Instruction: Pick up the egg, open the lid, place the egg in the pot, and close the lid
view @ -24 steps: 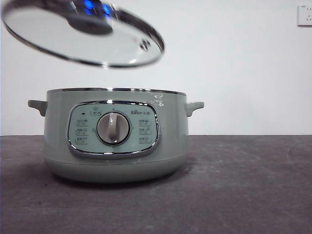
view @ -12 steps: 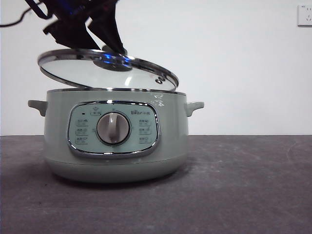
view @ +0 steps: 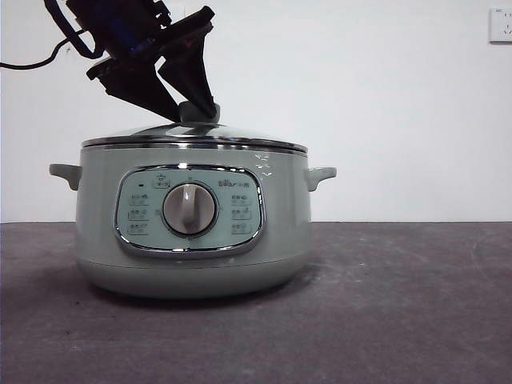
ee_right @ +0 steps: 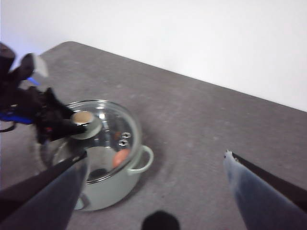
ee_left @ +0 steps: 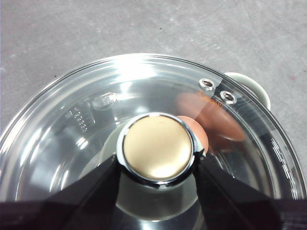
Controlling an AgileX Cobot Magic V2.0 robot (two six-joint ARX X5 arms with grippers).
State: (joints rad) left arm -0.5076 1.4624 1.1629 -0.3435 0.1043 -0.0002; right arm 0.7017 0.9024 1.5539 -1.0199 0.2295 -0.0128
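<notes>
The glass lid (view: 192, 134) sits level on the rim of the sage-green pot (view: 192, 264). My left gripper (view: 196, 108) comes down from the upper left and is shut on the lid's knob (ee_left: 157, 146), one jaw on each side. The reddish-brown egg (ee_left: 200, 136) lies inside the pot and shows through the glass; it also shows in the right wrist view (ee_right: 121, 157). My right gripper (ee_right: 156, 154) is open and empty, high above the table to the right of the pot (ee_right: 110, 187).
The pot stands on a dark grey table (view: 400, 320) in front of a white wall. A wall socket (view: 500, 24) is at the upper right. Two side handles stick out past the lid's rim.
The lid came down from a tilted position above the pot's left side and now rests flat on the rim. The left gripper came down with it, still on the knob.
</notes>
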